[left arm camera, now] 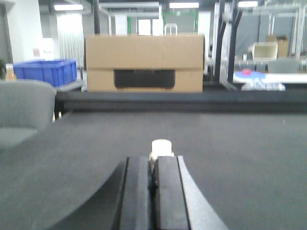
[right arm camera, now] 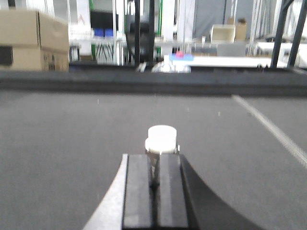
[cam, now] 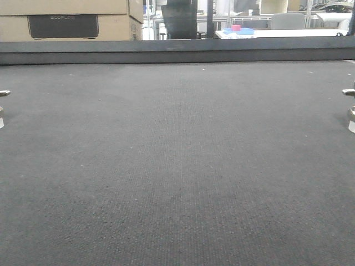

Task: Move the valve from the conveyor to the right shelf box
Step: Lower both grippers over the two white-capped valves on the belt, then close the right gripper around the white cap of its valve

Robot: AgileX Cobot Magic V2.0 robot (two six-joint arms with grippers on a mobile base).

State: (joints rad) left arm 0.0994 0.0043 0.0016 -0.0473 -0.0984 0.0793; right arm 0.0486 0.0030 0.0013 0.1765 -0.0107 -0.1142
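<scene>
Exterior front-facing view showed no recognisable valve on the conveyor (cam: 177, 166) up to its far rail (cam: 177, 52). The left pincer (left arm camera: 153, 162) and right pincer (right arm camera: 154, 159) hung low over the conveyor, closed and empty, presumably awaiting the valve's arrival.

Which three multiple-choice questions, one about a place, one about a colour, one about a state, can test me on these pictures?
1. Where is the cardboard box relative to the conveyor? A on its belt; B beyond its far rail; C under it.
2. Crate colour? A blue; B red; C green.
3. The left tool is: A wide open; B out of view; C shut.
Answers: B, the rail crosses before it; A, it looks blue in the left wrist view; C, its pads meet.
</scene>
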